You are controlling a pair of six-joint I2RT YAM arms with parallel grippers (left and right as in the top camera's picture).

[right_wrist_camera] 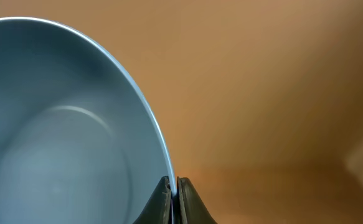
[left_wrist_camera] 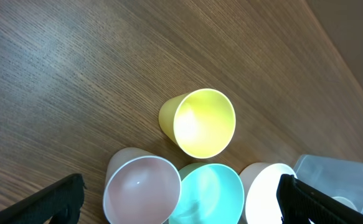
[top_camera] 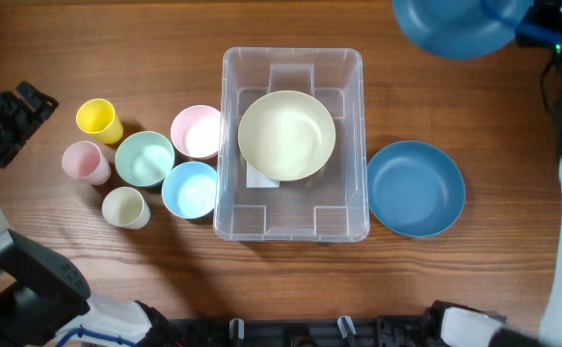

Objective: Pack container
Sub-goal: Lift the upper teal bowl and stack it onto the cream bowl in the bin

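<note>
Clamped on the rim of a blue bowl (top_camera: 452,24), the right gripper (right_wrist_camera: 174,186) hangs past the far right corner of the container (top_camera: 343,183), which lies to its left and toward the robot, long axis running near-to-far, a cream bowl (top_camera: 286,135) inside.

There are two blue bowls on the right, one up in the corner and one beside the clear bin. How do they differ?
The held bowl is pinched at its rim by the right claw; the other bowl lies free on the table. The held bowl is cut off by the overhead view's top edge; the other bowl shows whole, right of the container. Both are round, shallow and blue.
</note>
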